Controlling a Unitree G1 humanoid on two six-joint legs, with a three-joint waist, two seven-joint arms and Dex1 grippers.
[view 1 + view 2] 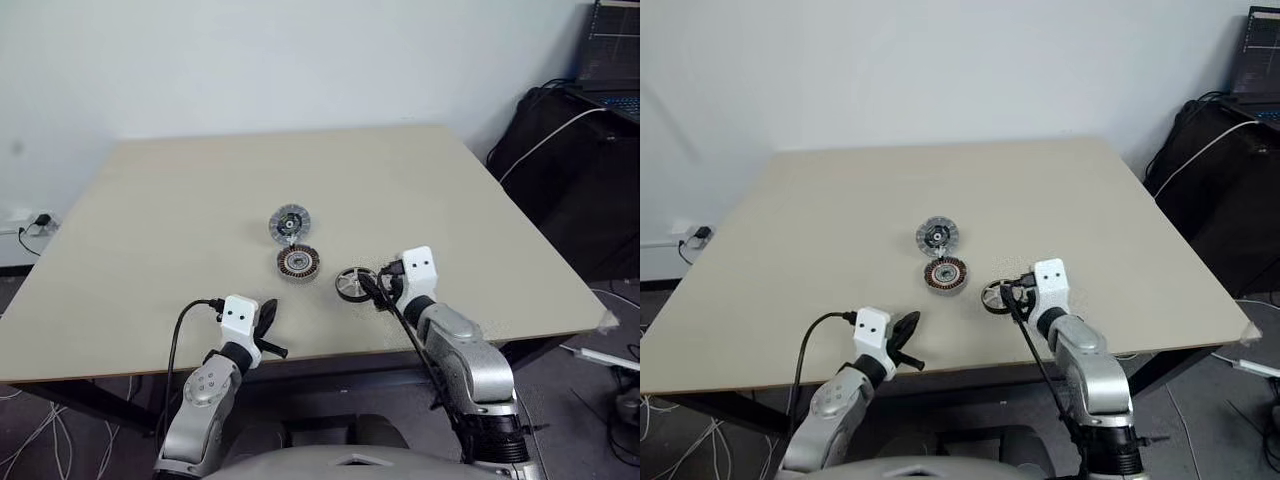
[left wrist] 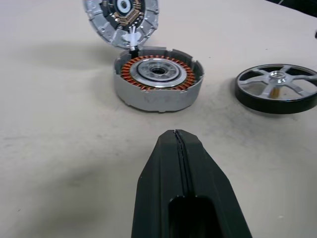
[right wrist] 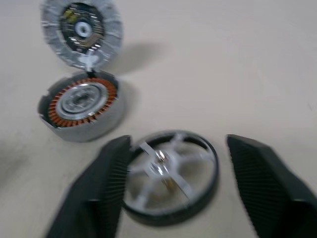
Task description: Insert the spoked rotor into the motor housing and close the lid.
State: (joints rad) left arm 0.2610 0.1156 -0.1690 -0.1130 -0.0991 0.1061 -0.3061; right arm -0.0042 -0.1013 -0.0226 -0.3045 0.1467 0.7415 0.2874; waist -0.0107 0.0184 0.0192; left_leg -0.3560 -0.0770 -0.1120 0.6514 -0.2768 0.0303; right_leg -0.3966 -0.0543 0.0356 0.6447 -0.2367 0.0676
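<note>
The spoked rotor (image 3: 171,176) lies flat on the tan table (image 1: 180,230), right of the motor housing (image 1: 298,263). The housing's copper windings (image 2: 158,74) face up. Just beyond it rests the lid (image 1: 290,223), inner face showing, joined to the housing by a small white piece. My right gripper (image 3: 179,144) is open, one finger on each side of the rotor, low over the table. My left gripper (image 2: 176,136) is shut and empty. It hovers near the table's front edge, pointing at the housing from a short way off.
The table's front edge (image 1: 330,350) runs just under both hands. Black equipment with cables (image 1: 570,170) and a laptop (image 1: 615,50) stand off the table's right side. A wall socket with a plug (image 1: 30,225) is at the far left.
</note>
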